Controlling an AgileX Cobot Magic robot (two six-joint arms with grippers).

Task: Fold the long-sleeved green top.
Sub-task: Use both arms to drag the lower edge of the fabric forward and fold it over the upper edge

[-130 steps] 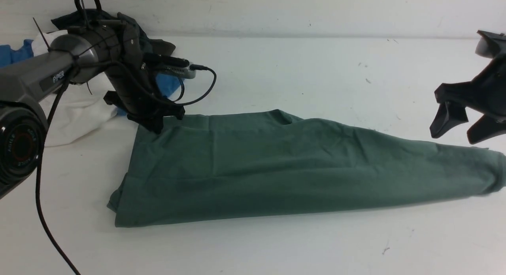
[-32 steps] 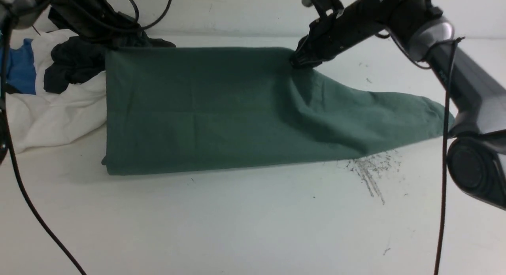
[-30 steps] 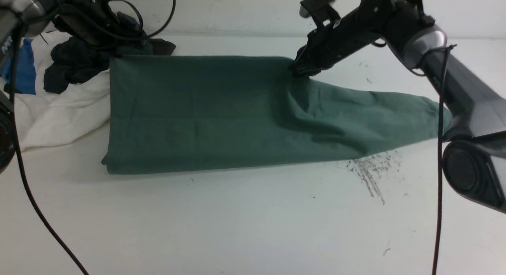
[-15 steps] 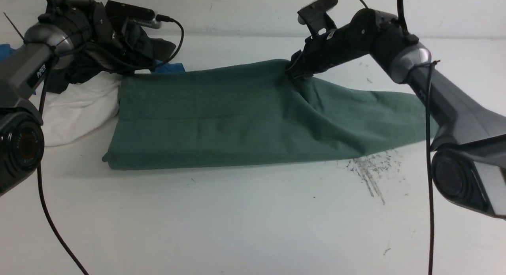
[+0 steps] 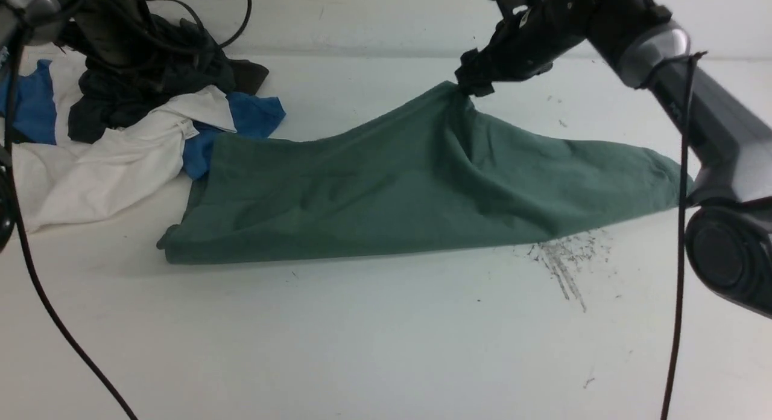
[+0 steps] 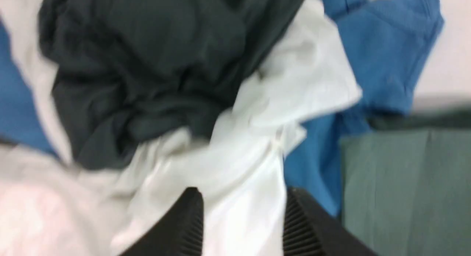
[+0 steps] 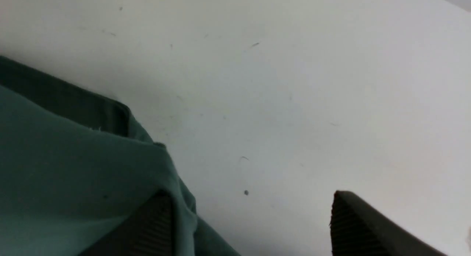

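Sage-green cotton long-sleeved top (image 5: 374,197): lengthwise fold laid;
Right gripper (image 7: 250,201): wide, top draped over one finger;
Left gripper (image 6: 244,197): parted, empty;
Next: shake free, fold crosswise

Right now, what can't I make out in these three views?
- Left gripper: the front view loses it against the dark garments, and the left wrist view is motion-blurred.
- Green top: one of its sleeves is hidden under the other in the front view.
- Right gripper: I cannot tell whether the top's corner snags one finger, because the right wrist view's edge cuts it off.
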